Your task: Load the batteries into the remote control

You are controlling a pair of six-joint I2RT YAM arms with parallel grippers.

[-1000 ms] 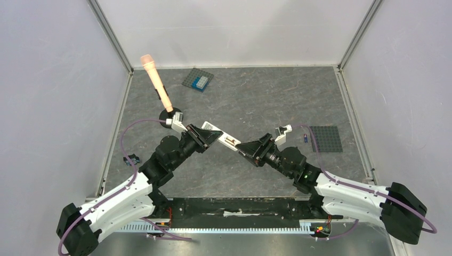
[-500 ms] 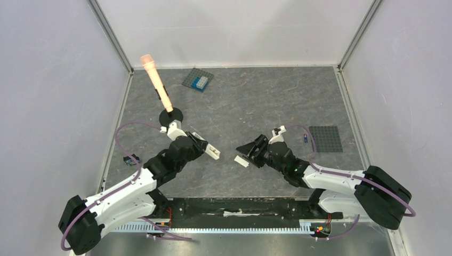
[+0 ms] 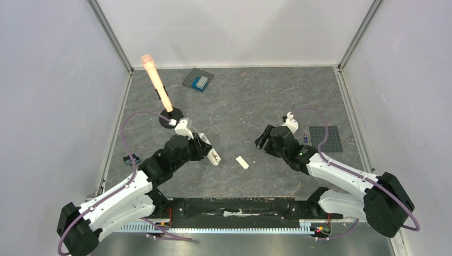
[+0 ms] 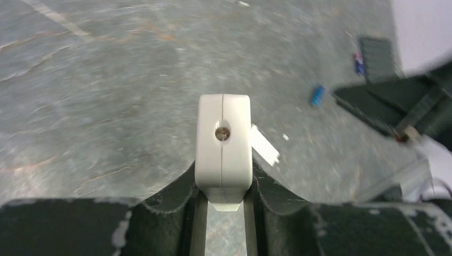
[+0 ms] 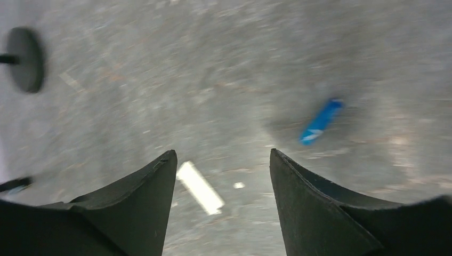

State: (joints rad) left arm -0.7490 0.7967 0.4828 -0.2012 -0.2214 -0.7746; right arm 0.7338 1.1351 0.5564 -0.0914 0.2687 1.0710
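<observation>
My left gripper (image 3: 205,148) is shut on the white remote control (image 3: 214,156), held well above the table. In the left wrist view the remote (image 4: 224,138) sticks out end-on between my fingers (image 4: 176,186). A short white strip (image 3: 242,162) lies on the table between the arms and also shows in the right wrist view (image 5: 200,188). My right gripper (image 3: 261,140) is open and empty (image 5: 221,154). One blue battery (image 5: 321,121) lies on the table ahead of it, and shows in the left wrist view (image 4: 317,94). A second battery (image 3: 305,137) lies beside the dark plate.
An orange-tipped wand (image 3: 157,85) stands on a black disc base (image 3: 171,115) at the back left. A grey studded plate with a light-blue block (image 3: 198,80) lies at the back. A dark studded plate (image 3: 325,138) lies at the right. A small dark object (image 3: 130,159) is at the left edge.
The two grippers held the remote together, then pulled apart. The right gripper carried off the white strip, dropped it on the table, opened and drew back right. The left kept the remote.
</observation>
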